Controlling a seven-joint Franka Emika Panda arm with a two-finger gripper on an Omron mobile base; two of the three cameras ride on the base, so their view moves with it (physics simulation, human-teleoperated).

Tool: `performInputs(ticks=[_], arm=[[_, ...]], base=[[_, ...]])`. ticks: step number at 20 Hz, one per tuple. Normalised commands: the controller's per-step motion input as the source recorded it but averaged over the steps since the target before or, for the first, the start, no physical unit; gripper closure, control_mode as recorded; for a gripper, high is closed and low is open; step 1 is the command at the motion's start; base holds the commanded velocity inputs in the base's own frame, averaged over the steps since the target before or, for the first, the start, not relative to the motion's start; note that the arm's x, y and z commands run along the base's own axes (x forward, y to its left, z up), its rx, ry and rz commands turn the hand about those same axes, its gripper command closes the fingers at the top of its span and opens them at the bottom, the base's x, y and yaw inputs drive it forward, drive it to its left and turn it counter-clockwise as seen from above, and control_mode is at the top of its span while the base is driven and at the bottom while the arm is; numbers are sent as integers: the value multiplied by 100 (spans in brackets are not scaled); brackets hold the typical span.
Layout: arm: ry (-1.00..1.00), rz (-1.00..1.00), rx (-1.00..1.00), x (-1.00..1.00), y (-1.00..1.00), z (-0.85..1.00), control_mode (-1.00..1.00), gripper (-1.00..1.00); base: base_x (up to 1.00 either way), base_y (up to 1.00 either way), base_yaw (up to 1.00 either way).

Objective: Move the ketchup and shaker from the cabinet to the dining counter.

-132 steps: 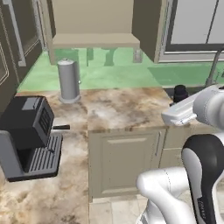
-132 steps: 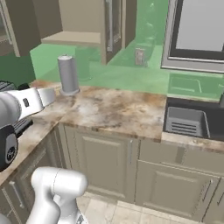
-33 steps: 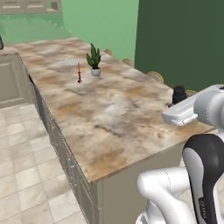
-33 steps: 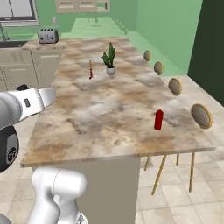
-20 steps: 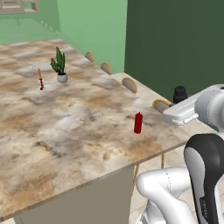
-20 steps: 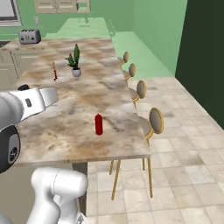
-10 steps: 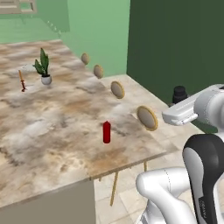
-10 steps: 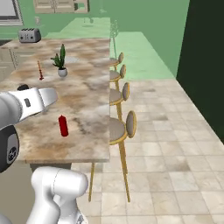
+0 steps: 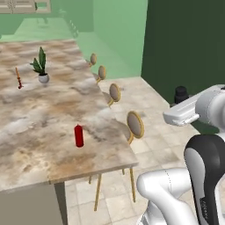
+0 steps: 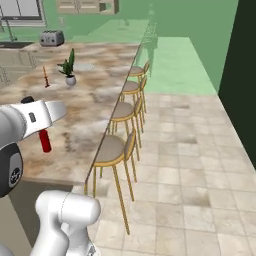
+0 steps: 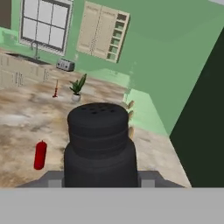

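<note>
Shaker [image 11: 99, 146] in hand [image 11: 99, 177], ketchup [image 9: 78, 135] upright on dining counter [image 9: 39, 149]

Dining counter [image 9: 39, 145]: near end open to me except upright ketchup [image 9: 79, 135]; far end holds plant [image 9: 41, 66], candlestick [image 9: 18, 78]; stools [image 9: 134, 125] line right edge.

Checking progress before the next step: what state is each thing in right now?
Small red ketchup bottle: upright on the mottled marble dining counter.
Black tapered shaker: held in the tool, short of the counter, not yet set down.
Potted green plant: upright on the counter.
Tan wall cabinet: doors closed.
</note>
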Motion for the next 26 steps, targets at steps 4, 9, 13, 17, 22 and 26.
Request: performInputs(ticks=[4,9,13,17,22,26], arm=[[0,0,0,0,0,0,100,100],[0,0,0,0,0,0,100,100],[0,0,0,0,0,0,100,100],[0,0,0,0,0,0,100,100],[0,0,0,0,0,0,100,100],[0,0,0,0,0,0,100,100]], base=[[0,-64,39],[0,-57,43],[0,-62,46],[0,-57,46],[0,-59,47],[0,-58,45]])
